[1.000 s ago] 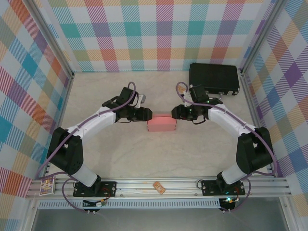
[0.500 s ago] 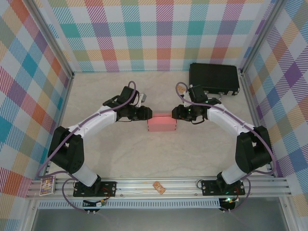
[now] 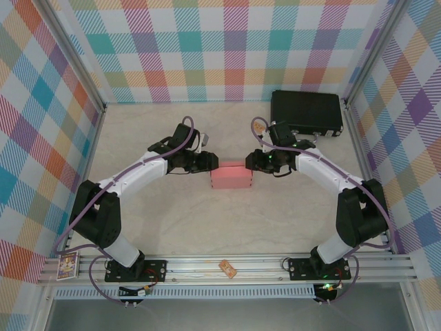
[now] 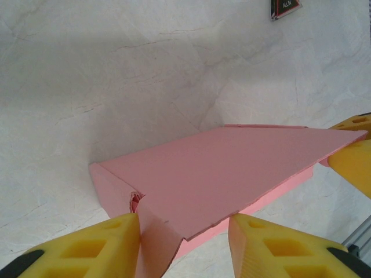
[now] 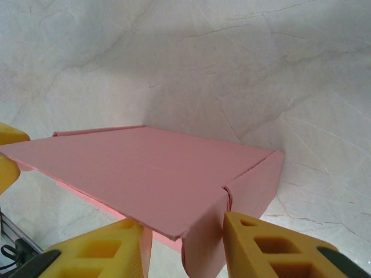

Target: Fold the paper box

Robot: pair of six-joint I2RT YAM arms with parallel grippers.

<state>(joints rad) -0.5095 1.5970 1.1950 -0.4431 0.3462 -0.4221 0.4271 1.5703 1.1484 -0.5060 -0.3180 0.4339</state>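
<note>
The paper box (image 3: 231,177), a raised pink box not yet fully closed, lies at the centre of the marble-patterned table (image 3: 207,221). The left gripper (image 3: 209,163) meets its left end and the right gripper (image 3: 253,161) its right end. Each has its yellow fingers (image 4: 98,246) (image 5: 272,246) spread astride the folded-down end flap, one touching it, without clamping. A black case (image 3: 306,112) sits upper right.

The paper box (image 3: 231,178) is plain salmon-pink; the table (image 3: 207,227) is off-white, veined grey like marble. The walls (image 3: 207,55) wear pastel plaid — teal, orange, purple, yellow. The case (image 3: 306,112) is black, the fingers (image 4: 110,237) yellow.
</note>
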